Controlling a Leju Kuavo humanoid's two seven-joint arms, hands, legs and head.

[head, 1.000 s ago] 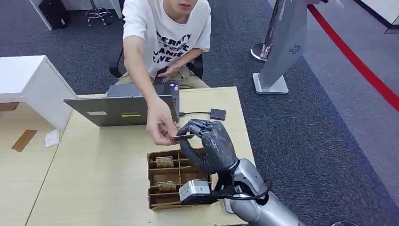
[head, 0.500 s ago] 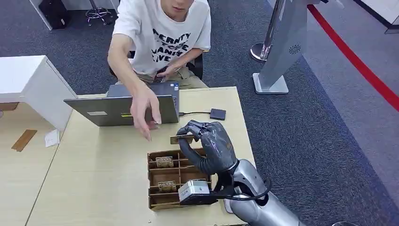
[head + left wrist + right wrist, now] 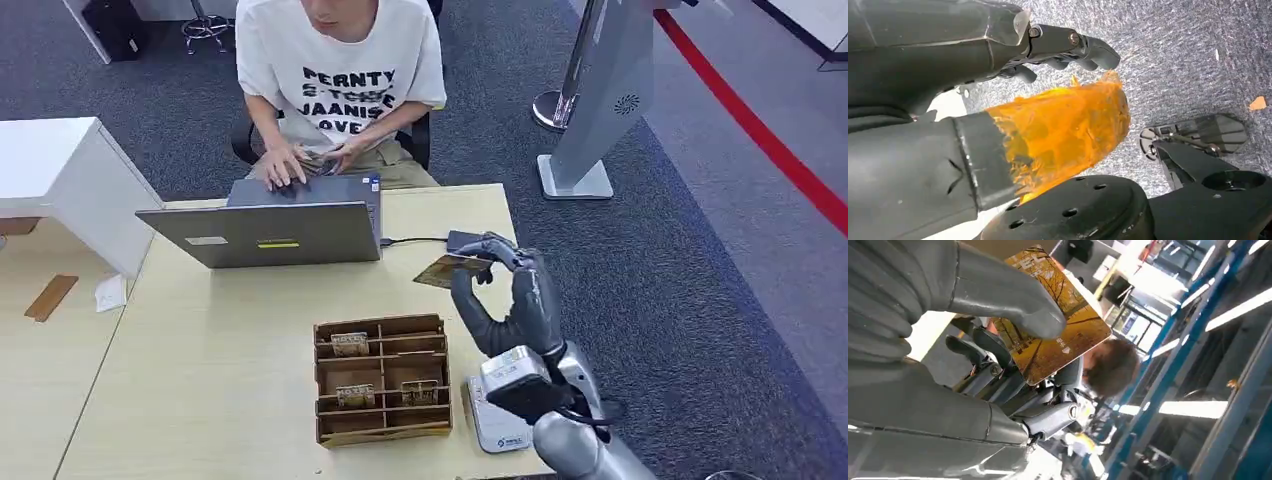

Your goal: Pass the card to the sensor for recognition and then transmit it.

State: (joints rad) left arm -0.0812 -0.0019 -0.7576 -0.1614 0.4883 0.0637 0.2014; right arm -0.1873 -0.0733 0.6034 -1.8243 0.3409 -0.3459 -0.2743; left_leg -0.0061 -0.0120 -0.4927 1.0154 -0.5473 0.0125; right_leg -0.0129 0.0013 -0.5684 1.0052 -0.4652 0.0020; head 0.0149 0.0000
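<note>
- Your right robot hand is raised over the worktop, pinching a golden card between thumb and fingers.
- The card hovers just beside a small dark sensor wired to the laptop.
- A wooden divided tray sits nearer you.
- Your left robot hand hangs above carpet, fingers open, holding nothing.

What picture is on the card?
The card shows golden-yellow autumn trees, clearest in the right wrist view, pinched by the right robot hand.
</note>
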